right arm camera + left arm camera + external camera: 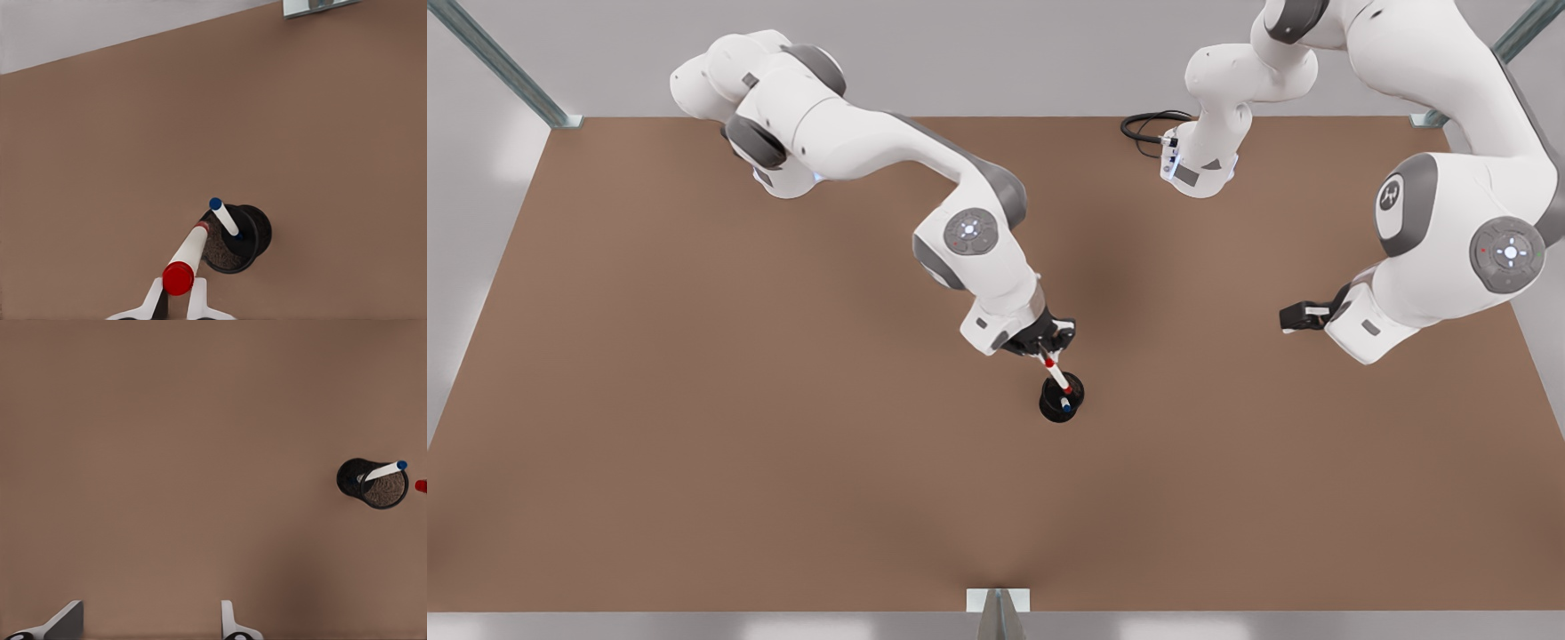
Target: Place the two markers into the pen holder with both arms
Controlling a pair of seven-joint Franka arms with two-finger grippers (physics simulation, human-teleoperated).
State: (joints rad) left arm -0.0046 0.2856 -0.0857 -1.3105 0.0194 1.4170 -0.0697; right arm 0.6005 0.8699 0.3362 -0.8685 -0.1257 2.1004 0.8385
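Markers: 2 in total. The blue-capped marker (224,217) already stands inside the pen holder (1061,400), leaning on its rim, long axis tilted, blue end up and sticking out past the rim; also seen in left wrist view (382,471). The red-capped marker (187,257) is pinched between the right gripper's (177,299) fingers, closed tight on the barrel near the red cap end. Its long axis slants from the gripper down toward the holder, other end over the holder's mouth; can't tell whether it touches the rim or the mesh inside.

Pen holder: 1, black cup w/ mesh interior, upright on the brown table (694,444), about mid-table.

Arms: 2. Right gripper (1052,342) sits just beside and above the holder, on the side toward the front view's top-left. Left gripper (1303,316) is well apart from the holder, off to the front view's right; that arm waits. Its fingers (230,623) are spread wide w/ nothing between them, bare table under. From that wrist cam the holder (373,483) is far off, a bit of red marker (421,486) just beside it.
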